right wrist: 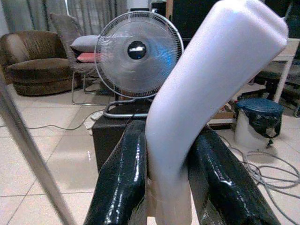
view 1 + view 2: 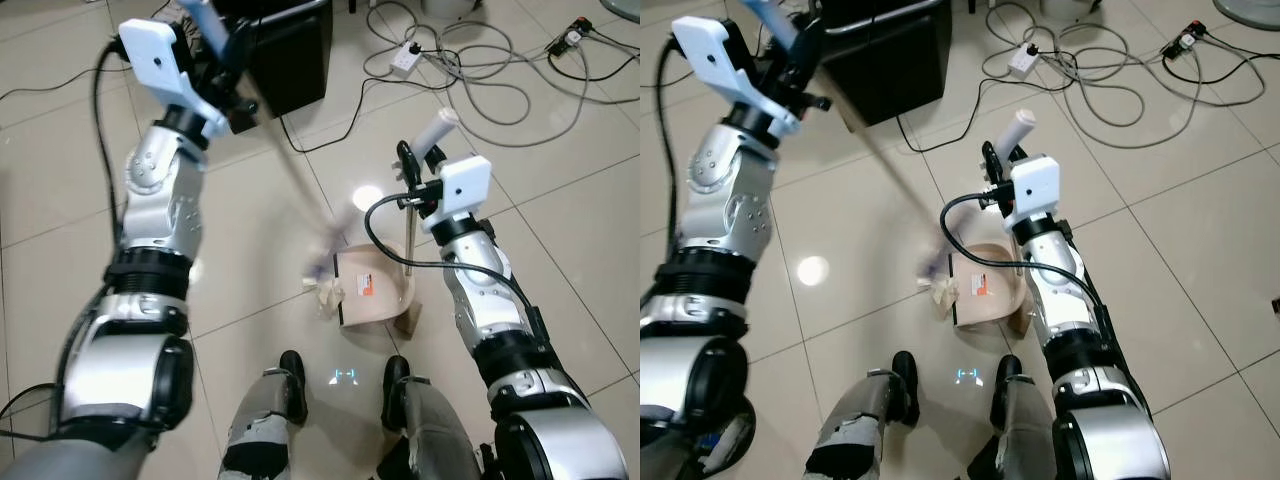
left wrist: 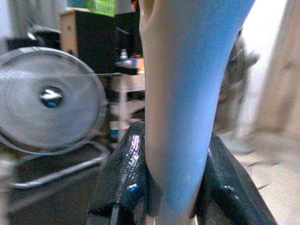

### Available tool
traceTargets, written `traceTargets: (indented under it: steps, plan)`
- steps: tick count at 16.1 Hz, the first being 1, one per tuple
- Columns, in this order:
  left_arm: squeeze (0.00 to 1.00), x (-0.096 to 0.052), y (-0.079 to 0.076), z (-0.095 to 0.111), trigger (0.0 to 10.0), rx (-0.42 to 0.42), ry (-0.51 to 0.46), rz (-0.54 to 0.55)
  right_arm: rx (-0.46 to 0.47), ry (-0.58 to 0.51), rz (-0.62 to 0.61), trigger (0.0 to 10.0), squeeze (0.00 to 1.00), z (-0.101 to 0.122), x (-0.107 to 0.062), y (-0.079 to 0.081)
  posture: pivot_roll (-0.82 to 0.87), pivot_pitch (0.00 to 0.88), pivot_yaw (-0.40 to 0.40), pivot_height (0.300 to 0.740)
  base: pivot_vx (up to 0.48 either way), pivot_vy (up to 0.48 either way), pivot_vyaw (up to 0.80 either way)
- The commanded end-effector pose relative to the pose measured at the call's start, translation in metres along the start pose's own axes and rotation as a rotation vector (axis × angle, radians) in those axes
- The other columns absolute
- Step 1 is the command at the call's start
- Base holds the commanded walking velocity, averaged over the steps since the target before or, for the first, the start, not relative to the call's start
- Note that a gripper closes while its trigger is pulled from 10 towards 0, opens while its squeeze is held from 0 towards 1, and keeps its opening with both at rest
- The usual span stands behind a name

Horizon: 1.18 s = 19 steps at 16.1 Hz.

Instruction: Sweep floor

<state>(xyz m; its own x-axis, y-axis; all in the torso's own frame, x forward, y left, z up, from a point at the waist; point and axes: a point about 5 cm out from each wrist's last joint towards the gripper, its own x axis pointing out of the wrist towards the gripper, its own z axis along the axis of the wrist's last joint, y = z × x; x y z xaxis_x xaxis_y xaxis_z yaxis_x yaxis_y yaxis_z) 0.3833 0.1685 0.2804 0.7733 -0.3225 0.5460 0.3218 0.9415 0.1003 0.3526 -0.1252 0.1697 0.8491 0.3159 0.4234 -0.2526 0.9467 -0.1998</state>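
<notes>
Beige dustpan (image 2: 372,290): lower centre of frame, flat on the tiled floor (image 2: 560,230), just ahead of the robot's feet, mouth facing frame-left.
Dustpan handle (image 2: 437,132): pale, upright, rising from the pan's right side to centre-right of frame.
Right hand (image 1: 159,164): two black fingers pressed against the dustpan handle on both sides, pinching it just below its bent top.
Broom (image 2: 285,165): long thin stick, blurred, running on a diagonal from upper left of frame down to lower centre.
Broom grip: light blue, at the stick's top end, upper left of frame.
Left hand (image 3: 159,187): black fingers clamped on the blue grip, one on each side.
Broom head (image 2: 335,240): blurred, low, just frame-left of the pan's mouth.
Litter (image 2: 327,295): small crumpled tan scrap on the floor, touching or just beside the pan's open edge.
Key relation: scrap at pan mouth, on the robot's side of broom head; broom's long axis slanting down toward the pan; left arm steering the stroke, right arm steadying the pan.
Likely next need: short push frame-right, into the pan.
Cables (image 2: 480,70): upper right of frame, well apart from the work.
</notes>
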Motion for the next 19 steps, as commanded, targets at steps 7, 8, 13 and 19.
traceTargets:
  steps: [7, 8, 13, 19]
  plan:
    - [0.0, -0.054, -0.044, -0.08, 10.0, 0.227, 0.224, 0.012, -0.059, 0.122, 0.005, 10.0, 0.0, -0.018, -0.006, 0.022, 0.02, 0.317, 0.086, 0.74, 0.0, 0.0, 0.0]
    - [0.0, -0.066, -0.057, -0.092, 10.0, 0.197, 0.241, 0.049, -0.058, 0.117, 0.001, 10.0, 0.0, -0.016, -0.005, 0.028, 0.0, 0.32, 0.083, 0.74, 0.0, 0.0, 0.0]
    - [0.0, -0.081, -0.076, -0.11, 10.0, 0.04, 0.274, 0.19, 0.032, 0.12, 0.03, 10.0, 0.0, -0.018, -0.016, 0.051, -0.02, 0.318, 0.078, 0.74, 0.0, 0.0, 0.0]
    - [0.0, -0.06, -0.067, -0.095, 10.0, -0.223, 0.178, 0.261, 0.196, 0.082, -0.077, 10.0, 0.0, -0.011, -0.026, 0.039, 0.01, 0.275, 0.091, 0.74, 0.0, 0.0, 0.0]
